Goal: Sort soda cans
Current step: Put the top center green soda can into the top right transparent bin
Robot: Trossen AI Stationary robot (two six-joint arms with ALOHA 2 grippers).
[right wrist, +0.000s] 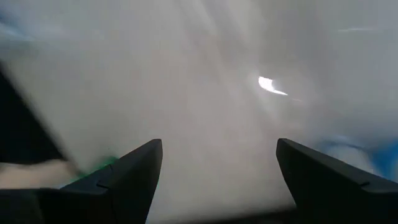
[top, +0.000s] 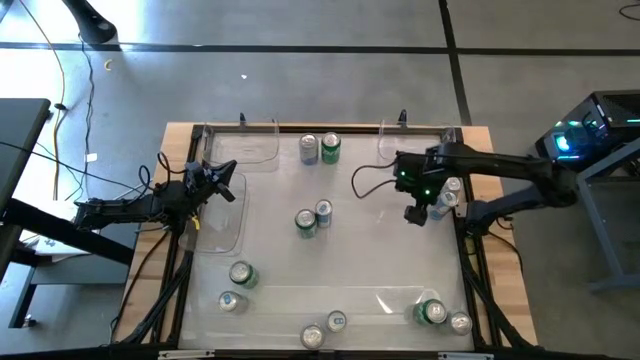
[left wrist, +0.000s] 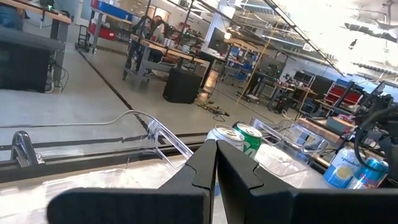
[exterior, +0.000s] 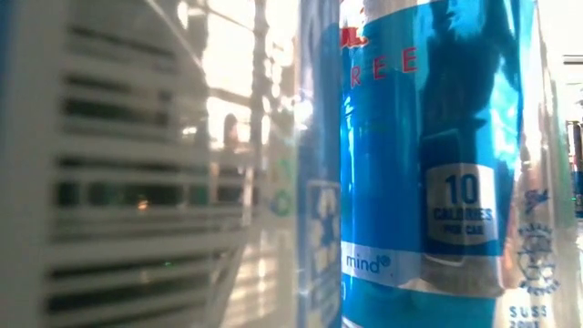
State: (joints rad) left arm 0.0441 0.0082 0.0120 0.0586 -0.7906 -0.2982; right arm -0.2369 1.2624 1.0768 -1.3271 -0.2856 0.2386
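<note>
Left gripper (top: 222, 178) is closed on nothing and waits at the left edge of the table (top: 505, 290), over a clear tray (top: 222, 215); in its own wrist view the two fingers (left wrist: 205, 168) are pressed together.

Going to the right, all soda cans look not yet sorted. Two cans (top: 237, 285) lie near the front left corner, and two more (top: 325, 328) near the front edge in the middle. One pair (top: 313, 218), green and blue, stands in the middle of the table, and another pair (top: 320, 149) stands at the back between the two rear trays. A green can (top: 431, 312) and a silver can (top: 460, 322) are at the front right corner.

Right gripper (top: 421, 212) has its fingers (right wrist: 134, 171) apart and holds nothing. It hangs at the right side, just beside two cans (top: 449, 196) near the right edge. I judge that no can is placed yet, so the whole task is left.
</note>
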